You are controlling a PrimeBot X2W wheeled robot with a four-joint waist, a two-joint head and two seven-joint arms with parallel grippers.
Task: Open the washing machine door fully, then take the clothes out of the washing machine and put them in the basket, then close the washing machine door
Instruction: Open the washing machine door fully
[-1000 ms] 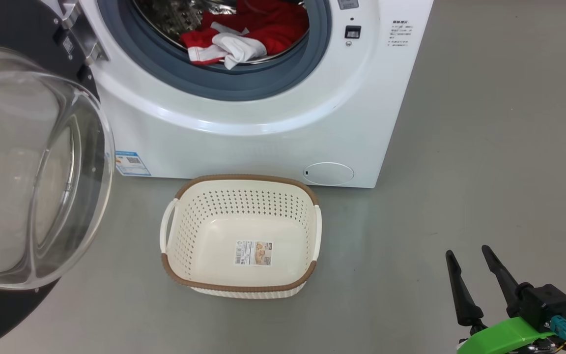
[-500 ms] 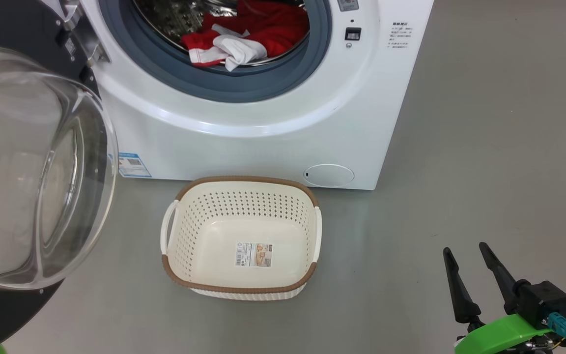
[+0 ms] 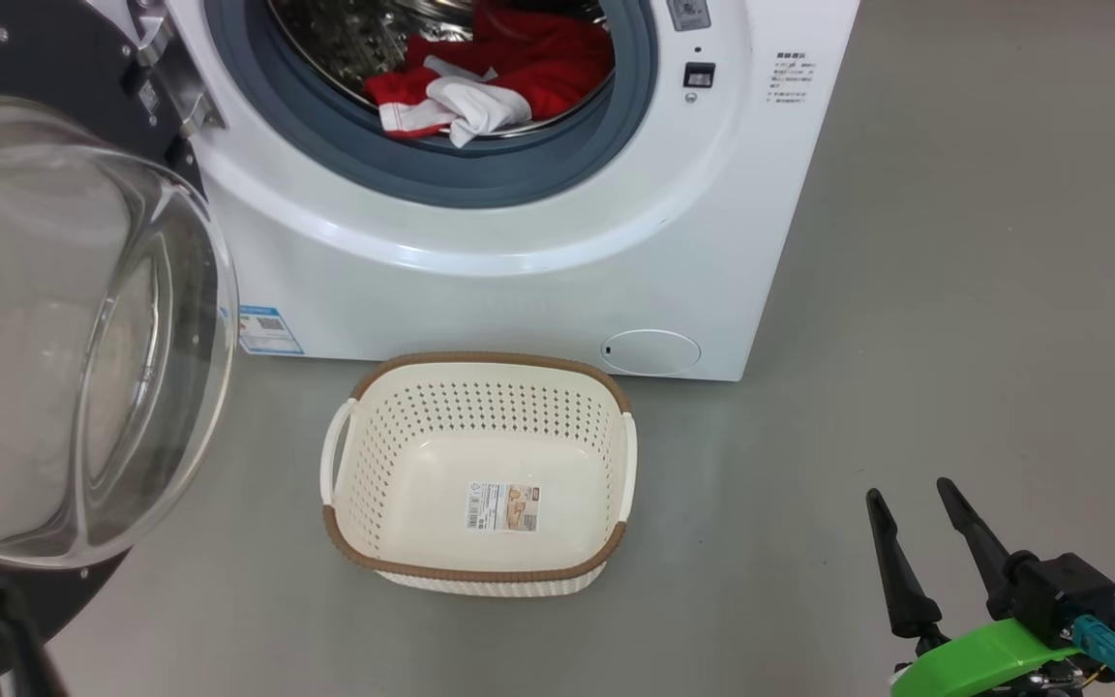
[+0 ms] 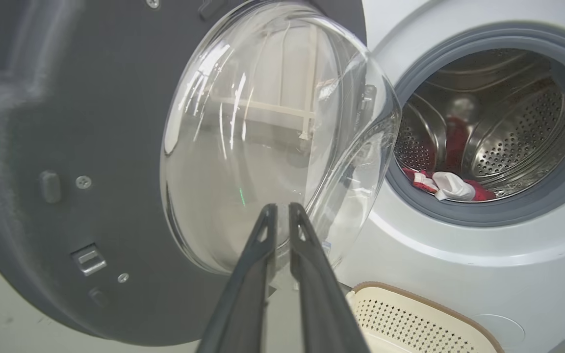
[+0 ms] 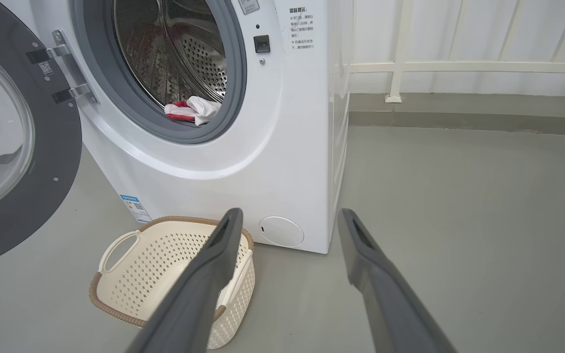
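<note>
Left wrist view: left gripper (image 4: pixel 282 206) barely parted by washing machine door (image 4: pixel 66 122); right gripper (image 5: pixel 288 212) wide.

A white washing machine (image 3: pixel 538 261) stands on a grey floor (image 3: pixel 954 290), its drum opening ringed by a grey-blue seal. The door (image 3: pixel 64 329) is swung wide open at the left, its clear glass bowl bulging toward the camera. Red clothes (image 3: pixel 538 63) with a white piece on top lie at the front edge of the drum. A cream basket (image 3: pixel 480 360) with a brown rim sits on the floor just in front of the machine, with only a paper label (image 3: pixel 503 507) on its bottom. At lower right, the right gripper (image 3: pixel 908 492) hovers over bare floor, fingers spread apart and holding nothing.
</note>
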